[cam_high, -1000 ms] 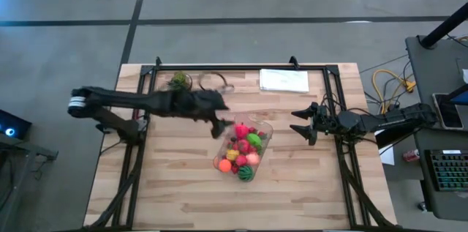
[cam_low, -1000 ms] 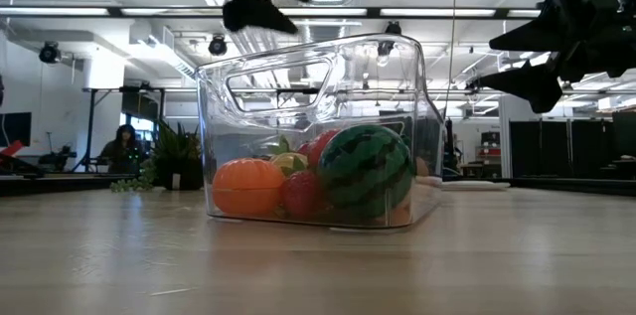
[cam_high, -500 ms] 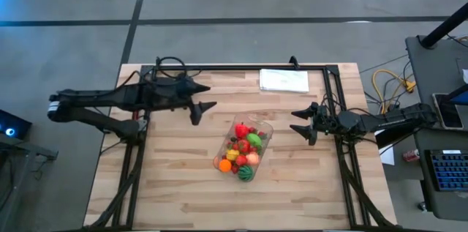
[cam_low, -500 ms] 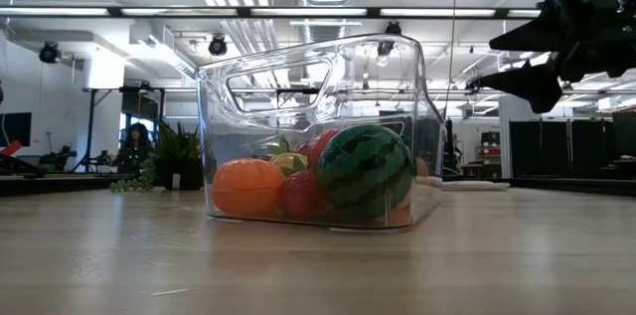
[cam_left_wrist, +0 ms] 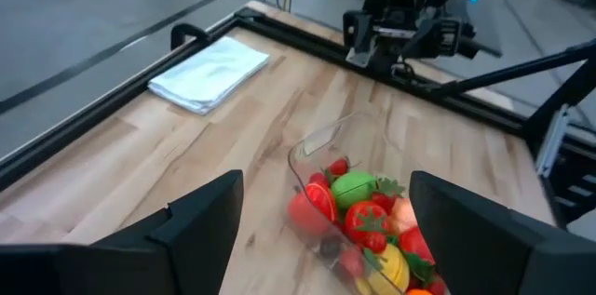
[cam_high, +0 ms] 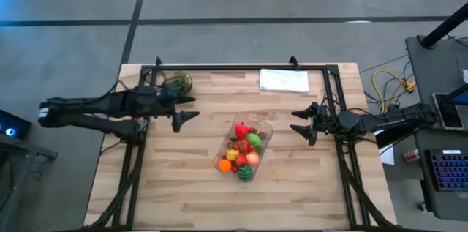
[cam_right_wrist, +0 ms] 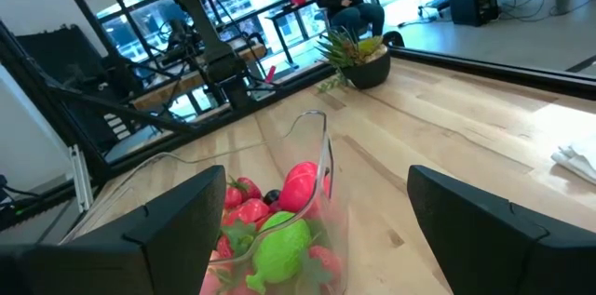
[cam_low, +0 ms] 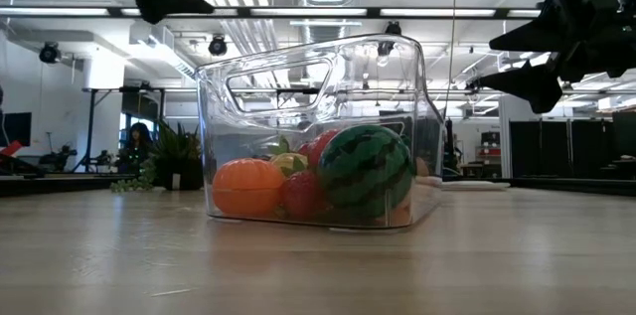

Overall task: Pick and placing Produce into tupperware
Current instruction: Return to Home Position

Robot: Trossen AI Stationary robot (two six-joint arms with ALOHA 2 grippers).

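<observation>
Flanking tupperware, well clear: L pincer, R pincer.

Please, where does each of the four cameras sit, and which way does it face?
High: above the table, straight down; left gripper and right gripper both show, open.
Low: tabletop height, level at the tupperware; both grippers overhead.
Left wrist: faces the tupperware past the left fingers.
Right wrist: faces the tupperware past the right fingers.
Both wrist views share the Produce.
</observation>
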